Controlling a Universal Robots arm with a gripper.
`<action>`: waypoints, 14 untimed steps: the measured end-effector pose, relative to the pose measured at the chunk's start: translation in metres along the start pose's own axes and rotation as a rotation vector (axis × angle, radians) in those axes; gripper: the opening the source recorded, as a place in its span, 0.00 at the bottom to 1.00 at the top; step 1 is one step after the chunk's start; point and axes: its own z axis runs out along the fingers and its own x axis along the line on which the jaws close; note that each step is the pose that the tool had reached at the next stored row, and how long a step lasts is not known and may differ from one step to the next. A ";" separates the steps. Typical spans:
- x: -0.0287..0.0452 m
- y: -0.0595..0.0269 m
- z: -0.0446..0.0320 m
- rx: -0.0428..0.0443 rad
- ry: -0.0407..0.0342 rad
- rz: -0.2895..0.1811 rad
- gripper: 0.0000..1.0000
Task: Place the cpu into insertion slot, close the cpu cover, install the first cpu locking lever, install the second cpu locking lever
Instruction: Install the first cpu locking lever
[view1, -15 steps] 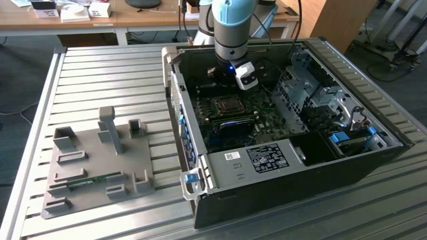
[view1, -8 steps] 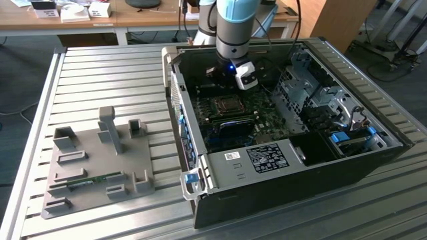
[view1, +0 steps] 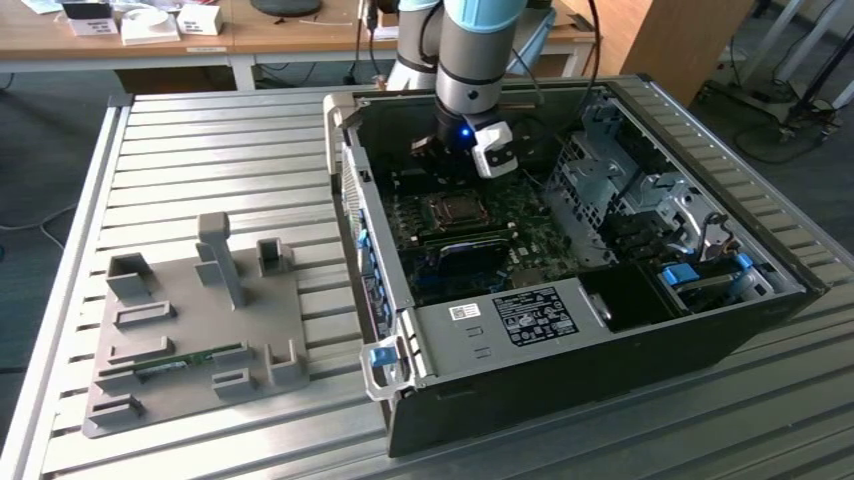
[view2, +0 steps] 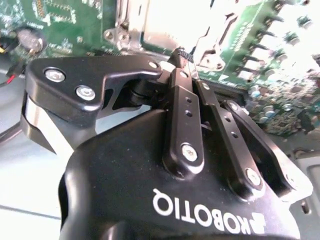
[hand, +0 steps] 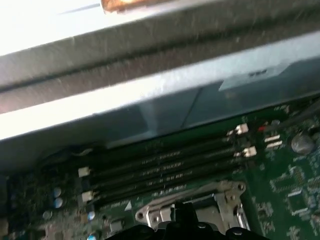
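1. The gripper (view2: 184, 56) is held low inside the computer case (view1: 561, 370), its tip just at the edge of the insertion slot (view1: 454, 208) on the green motherboard (view2: 65, 20).
2. The fingers (view2: 186, 107) are drawn together, tips meeting. Whether a thin lever wire is pinched between them cannot be told.
3. In the first wrist view the cpu cover (hand: 225, 192) appears to be lying flat over the slot, with the gripper tip (hand: 182, 217) right against its near edge. The step in hand is therefore judged to be cover closing or a locking lever, not the cpu placement.
4. The cpu itself cannot be made out apart from the slot, as the area is washed out by glare in the second wrist view. It is presumed seated, but that is unconfirmed.
5. A small, careful push or hook at the slot's edge is called for, kept low and close to the frame.
6. Obstacles:
   - The memory slots (hand: 165, 170) lie just beside the socket.
   - The case wall is close behind.
   - The drive cage (view1: 627, 200) stands at the exterior view's right.
7. Elsewhere, a grey fixture tray (view1: 174, 340) sits on the slatted surface (view1: 214, 150), well apart from the case.
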 end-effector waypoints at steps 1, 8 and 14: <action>0.0000 0.0000 0.0000 0.0001 0.0000 0.000 0.11; -0.0002 0.0001 0.0001 -0.0015 0.0074 -0.043 0.11; -0.0002 0.0000 0.0003 0.0499 0.0081 -0.100 0.11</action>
